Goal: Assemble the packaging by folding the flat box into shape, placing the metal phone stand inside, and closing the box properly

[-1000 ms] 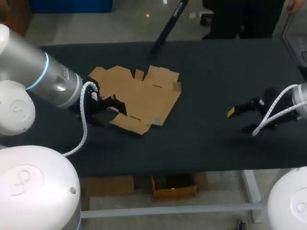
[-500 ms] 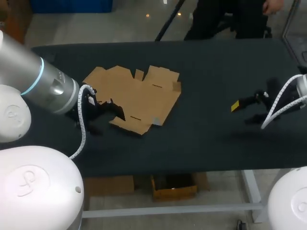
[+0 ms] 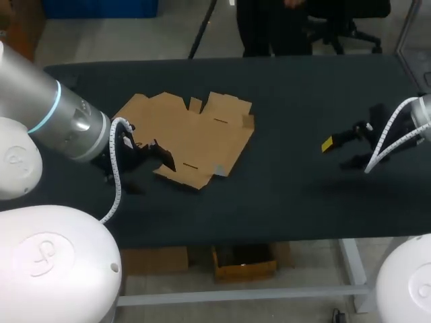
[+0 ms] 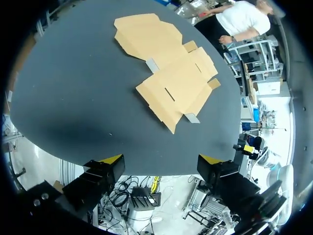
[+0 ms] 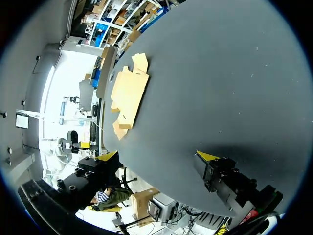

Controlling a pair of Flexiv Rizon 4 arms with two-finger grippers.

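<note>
Left claw (image 4: 161, 159) backed off; flat box (image 3: 195, 131) lies diagonal.

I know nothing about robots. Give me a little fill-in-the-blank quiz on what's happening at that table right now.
The cardboard box on the black table lies ____, not yet folded. The pincer nearest the box belongs to the ____ arm. The right pincer holds ____. Both pincers have fingertips coloured ____.
Missing words: flat; left; nothing; yellow.
</note>
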